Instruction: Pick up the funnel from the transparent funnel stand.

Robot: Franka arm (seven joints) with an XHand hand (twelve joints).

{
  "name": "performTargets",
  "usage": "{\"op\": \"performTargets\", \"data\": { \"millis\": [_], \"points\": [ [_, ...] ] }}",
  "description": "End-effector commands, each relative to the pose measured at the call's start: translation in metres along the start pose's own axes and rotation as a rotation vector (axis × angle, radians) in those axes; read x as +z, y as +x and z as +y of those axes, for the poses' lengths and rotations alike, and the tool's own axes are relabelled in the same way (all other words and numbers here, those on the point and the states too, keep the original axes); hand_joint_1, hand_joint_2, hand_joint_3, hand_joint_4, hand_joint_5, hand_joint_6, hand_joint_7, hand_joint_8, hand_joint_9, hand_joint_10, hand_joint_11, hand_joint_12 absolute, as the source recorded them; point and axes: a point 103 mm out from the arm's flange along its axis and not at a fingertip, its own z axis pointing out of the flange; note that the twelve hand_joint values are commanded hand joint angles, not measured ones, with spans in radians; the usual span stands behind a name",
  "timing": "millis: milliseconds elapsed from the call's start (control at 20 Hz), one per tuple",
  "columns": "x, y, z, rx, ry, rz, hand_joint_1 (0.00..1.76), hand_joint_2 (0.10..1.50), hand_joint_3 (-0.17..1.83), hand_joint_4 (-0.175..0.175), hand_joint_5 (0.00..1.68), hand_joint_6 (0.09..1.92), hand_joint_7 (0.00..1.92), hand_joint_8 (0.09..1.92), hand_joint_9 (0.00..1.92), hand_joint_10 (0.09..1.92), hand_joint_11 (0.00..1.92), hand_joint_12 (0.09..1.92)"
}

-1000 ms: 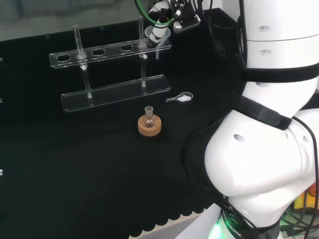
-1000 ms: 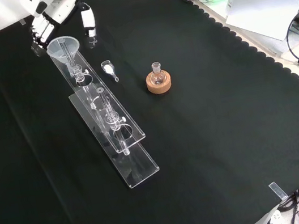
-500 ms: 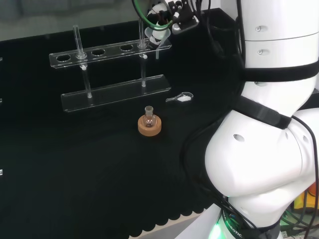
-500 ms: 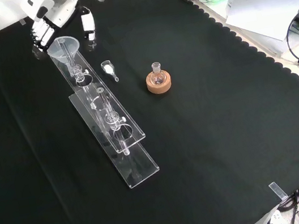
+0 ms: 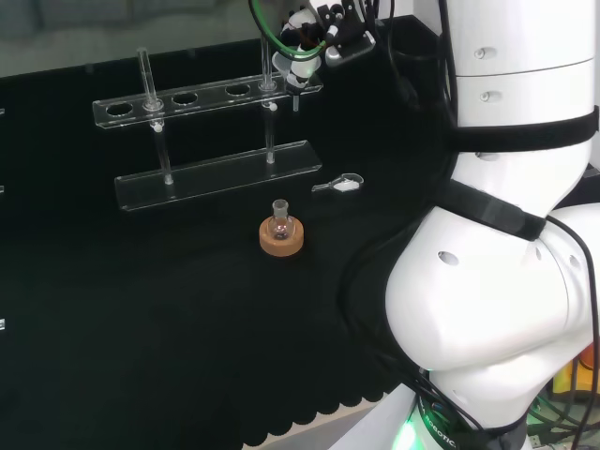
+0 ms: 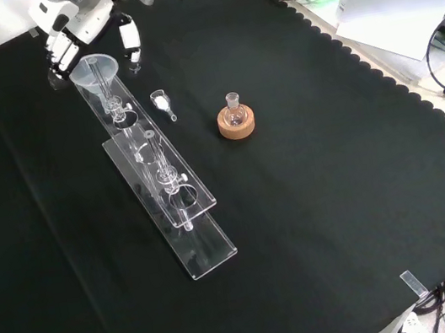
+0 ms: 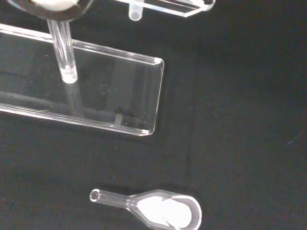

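In the front view, the black and white robot hand sits at the top left, its fingers and thumb spread open on either side of the clear conical plastic funnel. The funnel's stem goes down through the far end hole of the transparent acrylic funnel stand, a two-tier rack of a holed upper bar on posts over a flat base plate that runs down toward the lower middle of the view. Just right of the stand's far end lies a small clear glass scoop holding white powder, apart from the stand. Farther right, well apart, a small round-bottomed clear glass flask stands upright in a tan cork ring on the black cloth.
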Motion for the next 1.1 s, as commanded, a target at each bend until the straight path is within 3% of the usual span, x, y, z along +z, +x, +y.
{"op": "performTargets", "data": {
  "millis": [50, 450, 700, 1100],
  "points": [
    [-0.002, -0.001, 0.001, 0.011, -0.019, -0.016, 0.77, 0.64, 0.51, -0.002, 0.14, 0.09, 0.01, 0.64, 0.35, 0.73, 0.26, 1.49],
    [-0.009, 0.002, 0.001, 0.028, -0.080, -0.060, 0.83, 0.67, 0.60, -0.008, 0.46, 0.09, 0.33, 0.64, 0.63, 0.58, 0.38, 1.39],
    [-0.020, 0.004, -0.005, 0.041, -0.145, -0.089, 0.86, 0.69, 0.62, -0.004, 0.61, 0.12, 0.42, 0.63, 0.70, 0.55, 0.43, 1.36],
    [-0.050, -0.004, -0.036, 0.063, -0.161, -0.119, 0.88, 0.71, 0.63, 0.004, 0.65, 0.28, 0.46, 0.62, 0.79, 0.50, 0.46, 1.34]
  ]
}}
